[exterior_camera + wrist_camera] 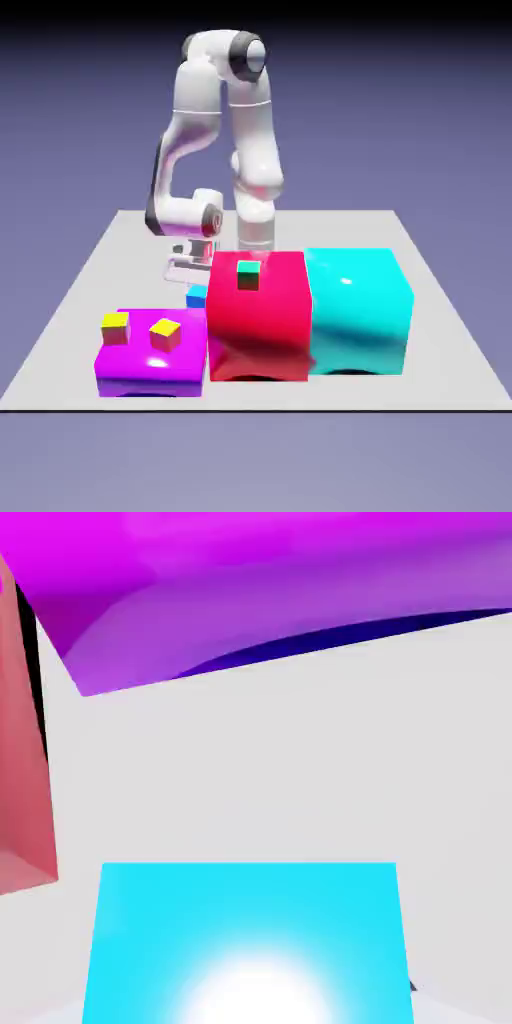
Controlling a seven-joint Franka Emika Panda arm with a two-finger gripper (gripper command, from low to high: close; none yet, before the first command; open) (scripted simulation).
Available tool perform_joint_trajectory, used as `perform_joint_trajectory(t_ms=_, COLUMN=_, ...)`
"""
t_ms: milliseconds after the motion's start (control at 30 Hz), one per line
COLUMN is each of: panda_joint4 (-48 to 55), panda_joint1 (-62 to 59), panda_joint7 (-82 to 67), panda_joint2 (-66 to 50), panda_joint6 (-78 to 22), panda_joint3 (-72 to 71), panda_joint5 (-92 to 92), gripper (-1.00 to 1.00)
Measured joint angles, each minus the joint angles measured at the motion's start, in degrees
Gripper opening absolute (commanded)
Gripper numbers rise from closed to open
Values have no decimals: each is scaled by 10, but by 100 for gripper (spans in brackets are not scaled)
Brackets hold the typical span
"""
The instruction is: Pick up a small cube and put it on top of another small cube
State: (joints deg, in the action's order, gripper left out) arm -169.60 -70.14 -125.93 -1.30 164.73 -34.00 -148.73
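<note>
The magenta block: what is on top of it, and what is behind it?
Two small yellow-topped cubes sit on the magenta block. Behind it, the tiny blue cube is held in the gripper, partly hidden by the block.

Plain blue-violet backdrop, darker toward the top; flat pale grey table (420,300), soft even light, faint glossy highlights

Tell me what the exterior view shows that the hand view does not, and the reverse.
Only the exterior view shows the white arm, the cyan block, two yellow-topped cubes and the green-topped cube. Only the hand view shows the small blue cube's cyan face large, filling the bottom where the end effector's tips would be. Both show the magenta block, the red block, the table and that small cube.
</note>
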Motion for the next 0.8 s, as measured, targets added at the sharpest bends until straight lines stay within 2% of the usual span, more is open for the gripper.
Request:
perform_joint_trajectory(t_ms=400, panda_joint4=-59, panda_joint1=166, panda_joint7=298, panda_joint2=143, panda_joint6=9, panda_joint3=77, panda_joint5=176, gripper=-100)
perform_joint_trajectory(t_ms=800, panda_joint4=52, panda_joint1=187, panda_joint7=455, panda_joint2=108, panda_joint6=-34, panda_joint3=217, panda_joint5=475, gripper=-100)
